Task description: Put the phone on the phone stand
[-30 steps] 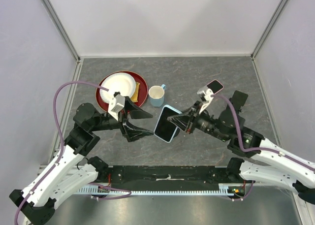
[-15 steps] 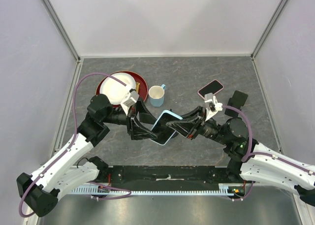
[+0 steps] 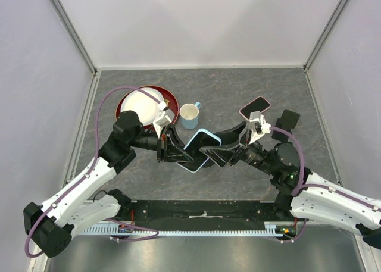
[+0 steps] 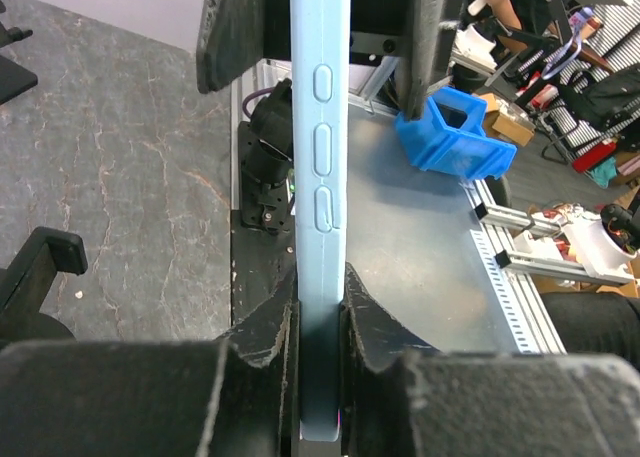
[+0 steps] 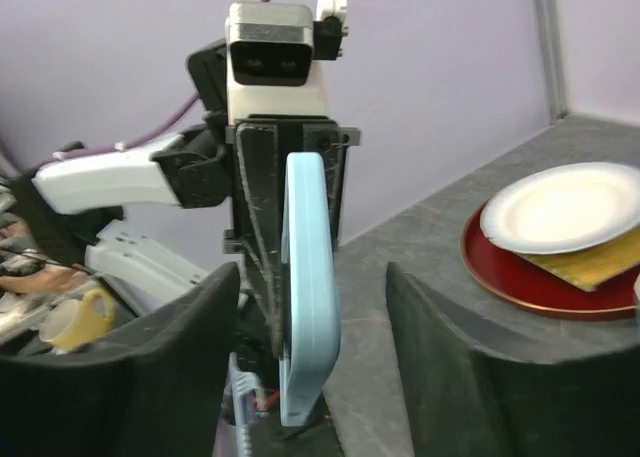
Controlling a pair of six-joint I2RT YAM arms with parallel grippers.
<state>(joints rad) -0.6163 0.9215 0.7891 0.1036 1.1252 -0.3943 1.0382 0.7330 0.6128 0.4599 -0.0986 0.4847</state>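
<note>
The left end effector is closed on the lower end of the light blue rectangular phone. Its two black fingers press the phone from both sides, and the phone is seen edge-on in the left wrist view, with the side buttons facing the camera. The right end effector is open. Its wide black fingers stand on each side of the same phone with a gap on both sides (in the right wrist view no contact is visible).

From above, the phone is held over the middle of the grey marbled desk, tilted, between the two arms. The black phone stand sits on the desk at about 2 o'clock from the phone, well apart from it. A pink-edged phone with a dark screen is at 1 o'clock. A light blue mug with a blue handle is near, at about 11 o'clock. A round red plate carrying a white plate is at 10 o'clock.
</note>
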